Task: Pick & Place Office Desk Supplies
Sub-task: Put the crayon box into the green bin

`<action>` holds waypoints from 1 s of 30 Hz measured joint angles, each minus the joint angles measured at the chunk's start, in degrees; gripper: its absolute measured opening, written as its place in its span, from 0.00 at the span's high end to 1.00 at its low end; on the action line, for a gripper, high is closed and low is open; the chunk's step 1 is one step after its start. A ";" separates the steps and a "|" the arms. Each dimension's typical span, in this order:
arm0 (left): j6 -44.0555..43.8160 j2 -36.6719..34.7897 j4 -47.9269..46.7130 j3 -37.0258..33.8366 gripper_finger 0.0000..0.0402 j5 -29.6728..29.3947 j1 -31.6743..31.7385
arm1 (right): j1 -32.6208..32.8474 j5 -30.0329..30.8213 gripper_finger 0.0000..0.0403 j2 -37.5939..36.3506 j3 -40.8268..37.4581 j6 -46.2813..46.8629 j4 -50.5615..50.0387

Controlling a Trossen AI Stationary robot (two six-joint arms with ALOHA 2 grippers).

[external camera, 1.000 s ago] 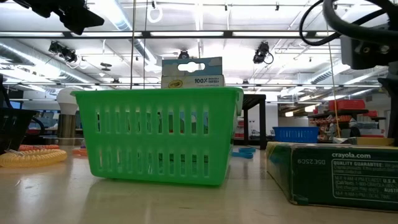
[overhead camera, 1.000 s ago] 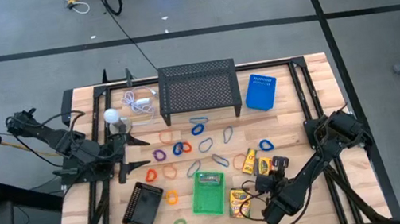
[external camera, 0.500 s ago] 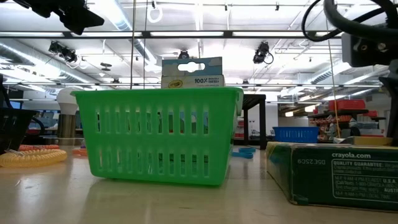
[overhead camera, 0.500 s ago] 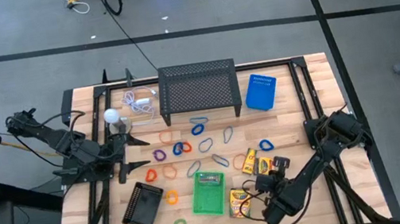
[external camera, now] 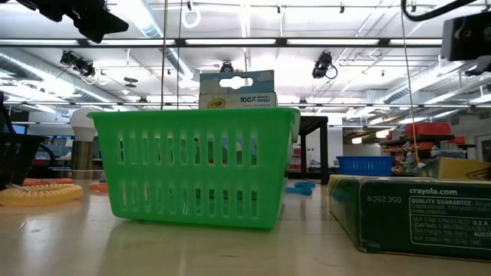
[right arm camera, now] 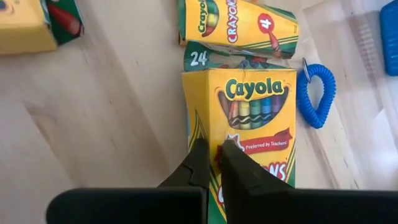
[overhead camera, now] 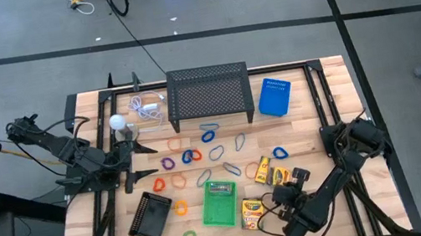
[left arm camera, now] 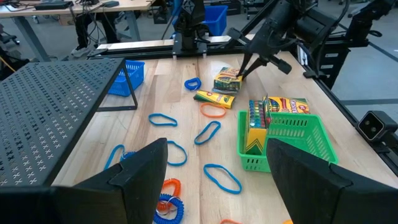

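Right arm's shifted a bit since a second ago: its elbow has swung toward the near edge of the counter (overhead camera: 311, 110), and in the low view it has climbed almost out of the top corner.

The right gripper (right arm camera: 211, 148) has its fingers (right arm camera: 239, 177) pinched nearly together, just a sliver between them, with nothing held. The tips sit right over the front face of a yellow 24-count crayon box (right arm camera: 249, 118) lying flat; can't tell if they actually touch it. Another crayon box (right arm camera: 239, 25) lies just beyond it, with a blue coiled loop (right arm camera: 316, 87) beside them.

From above, that pair of boxes is right of the green basket (overhead camera: 208, 212). The basket has a crayon box standing in it (overhead camera: 220, 188), and one more box (overhead camera: 252, 211) is just beside its right wall. Loops in blue, orange and red are scattered on the counter between the basket and the black mesh stand (overhead camera: 208, 93).

The left gripper (overhead camera: 148, 161) hangs over the left side of the counter near the white ball (overhead camera: 116, 122), fingers spread wide and empty.
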 joint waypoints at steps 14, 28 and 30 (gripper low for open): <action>0.56 0.00 0.00 0.00 0.30 -0.01 0.01 | 1.67 11.03 0.96 -0.09 6.05 7.22 -6.36; 0.50 0.00 -0.01 0.00 0.30 0.00 0.00 | 1.68 23.25 0.96 -0.10 1.54 11.25 5.29; 0.48 -0.01 0.00 0.00 0.30 0.00 -0.01 | 1.72 24.94 0.96 -0.09 0.16 11.46 7.72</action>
